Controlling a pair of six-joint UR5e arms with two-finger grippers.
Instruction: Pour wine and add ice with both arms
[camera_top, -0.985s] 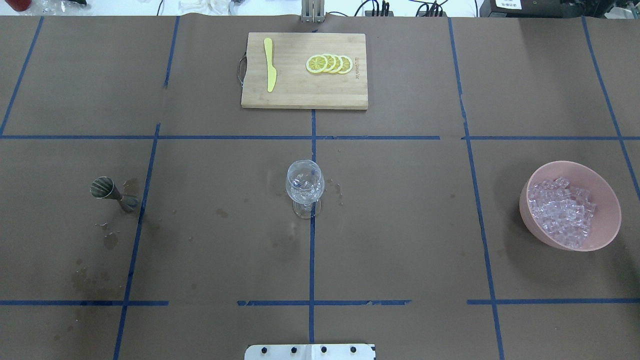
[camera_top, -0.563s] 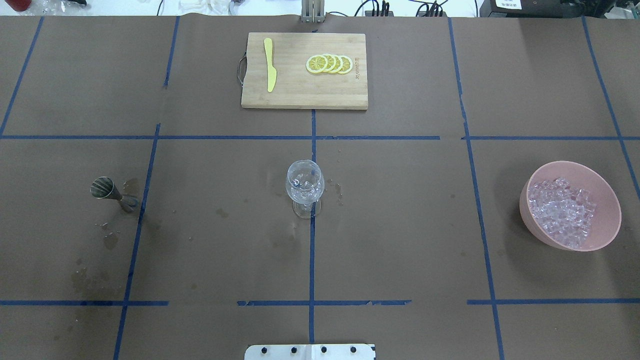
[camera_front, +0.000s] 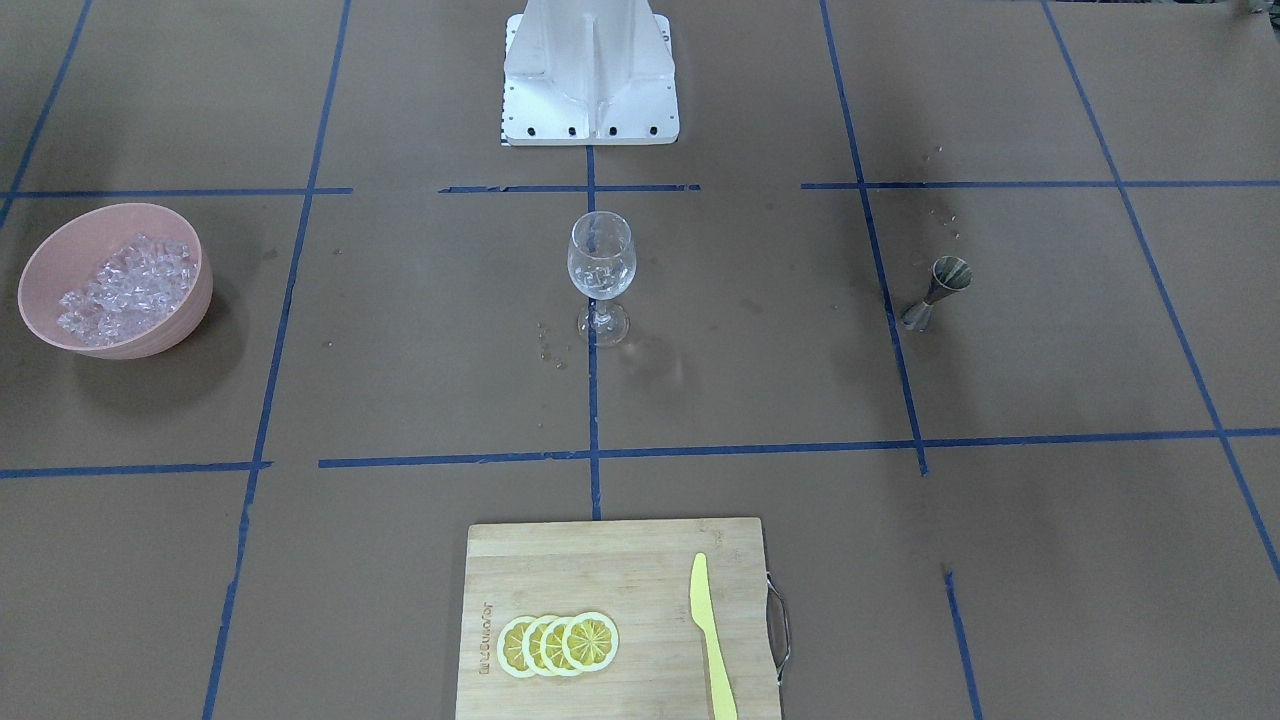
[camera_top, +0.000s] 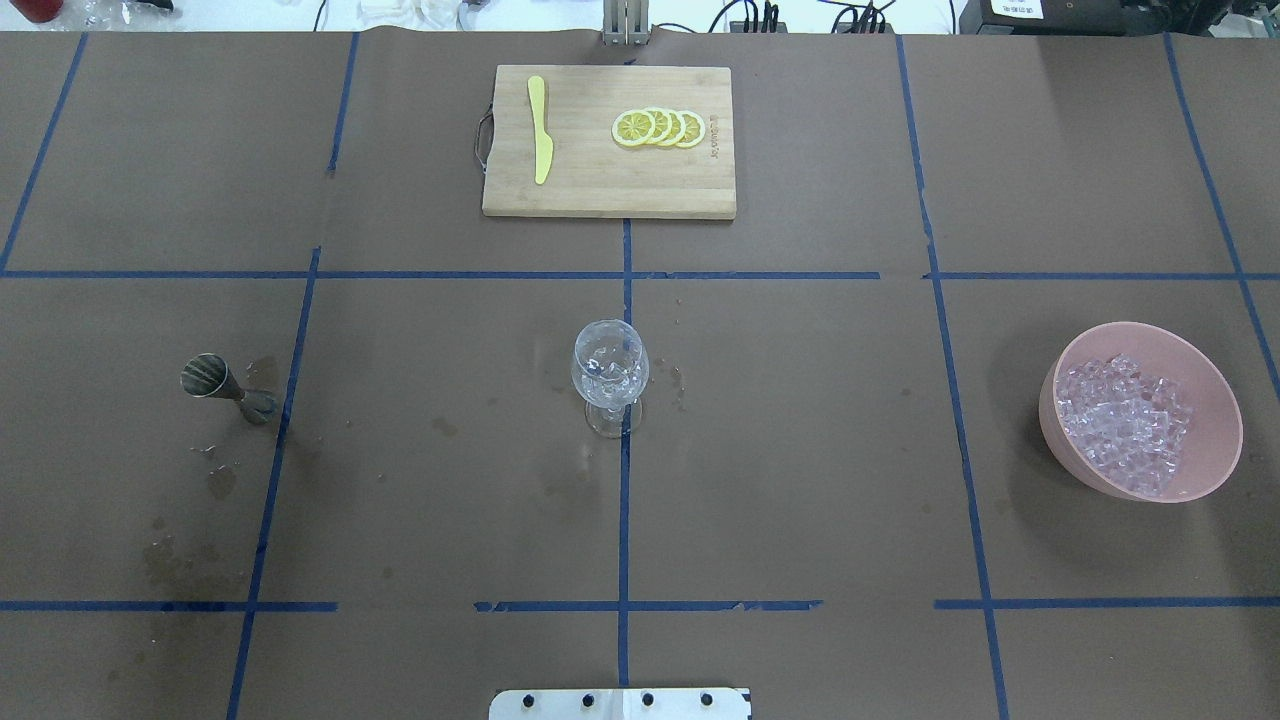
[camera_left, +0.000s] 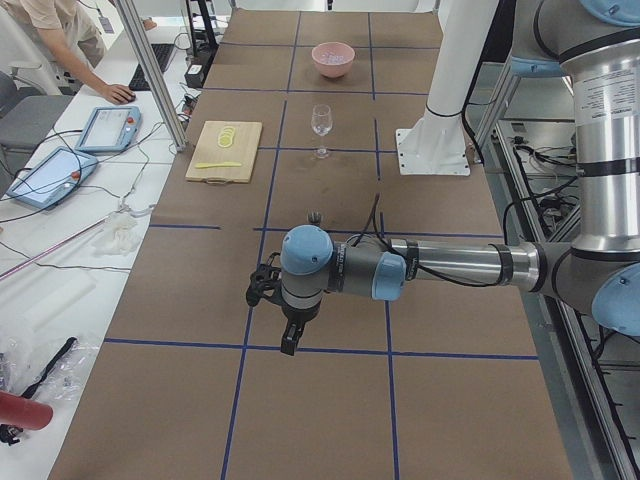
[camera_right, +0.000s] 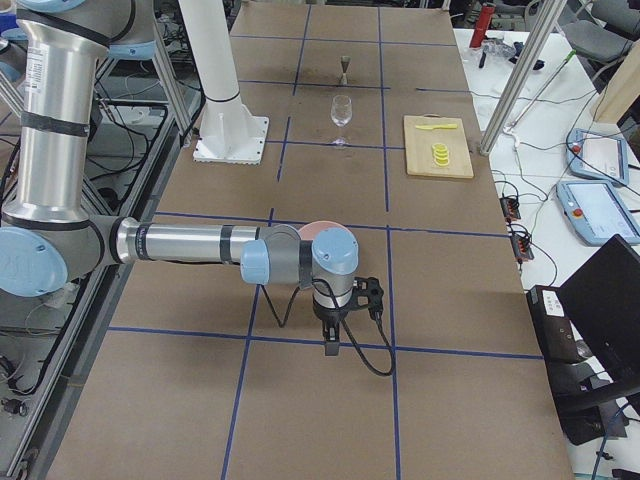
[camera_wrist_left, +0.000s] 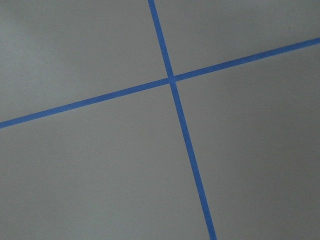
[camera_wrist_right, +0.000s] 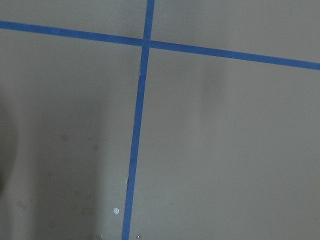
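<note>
Off the worktop's (camera_top: 800, 450) left end, beyond the overhead view, the left arm (camera_left: 450, 265) reaches out level over the brown paper. Its left end effector (camera_left: 288, 345) points down above a blue tape line (camera_top: 623, 520). Whether its fingers are spread or pressed together I cannot tell, since only the side view shows it. Its wrist camera sees nothing but bare paper and a tape crossing.

At the left of the overhead view a small metal jigger (camera_top: 228, 388) stands upright just left of a tape line, with dark wet stains (camera_top: 222, 482) on the paper on its near side.

At the centre the wine glass (camera_top: 610, 370) stands upright on the middle tape line. Clear glinting bits show in its bowl, too small to make out. Far behind it, near the worktop's far edge, lies a wooden cutting board (camera_top: 600, 190). A yellow knife (camera_top: 541, 130) rests on the board's left part and four overlapping lemon slices (camera_top: 660, 128) on its right part. At the near edge is the white pedestal base (camera_top: 620, 703).

To the right, well apart from the glass, sits a pink bowl (camera_top: 1212, 395) heaped with the ice (camera_top: 1125, 420).

Past the right end the right arm (camera_right: 190, 243) also lies level. Its right end effector (camera_right: 330, 345) hangs downward near a tape line, its state likewise impossible to tell. Its wrist camera shows only paper and tape.
</note>
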